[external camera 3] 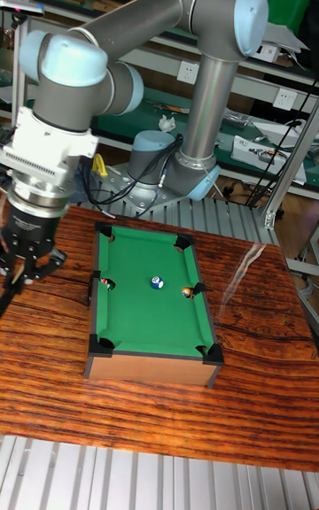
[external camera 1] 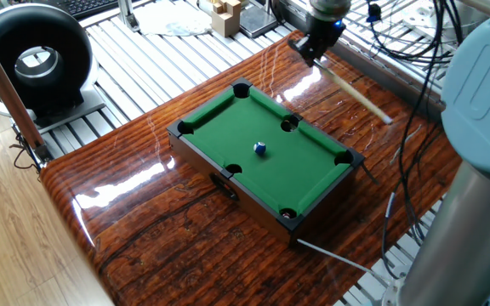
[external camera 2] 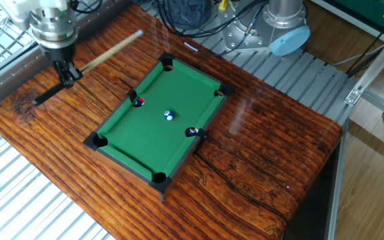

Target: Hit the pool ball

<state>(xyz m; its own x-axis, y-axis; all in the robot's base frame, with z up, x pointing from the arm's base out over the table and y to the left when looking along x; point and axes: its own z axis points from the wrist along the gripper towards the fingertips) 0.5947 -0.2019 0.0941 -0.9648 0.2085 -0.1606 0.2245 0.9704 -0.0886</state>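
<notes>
Clearly the gripper has its two fingers closed on a cue stick, clamping it near the dark butt end, off the mini pool table's far left corner in the other fixed view. The stick lies roughly level over the wooden tabletop, its pale shaft running away from the fingers toward the far edge, its dark end poking out the other way.

The pool ball, tiny, blue with a white spot, sits near the middle of the green felt, well apart from the gripper and to its right in the other fixed view. The stick's long axis runs about parallel to the table's long side, so neither end aims at the ball; I judge the coming move needs the stick swung round to line up with it. Other small balls rest by the side pockets: a red one and a dark one.
</notes>
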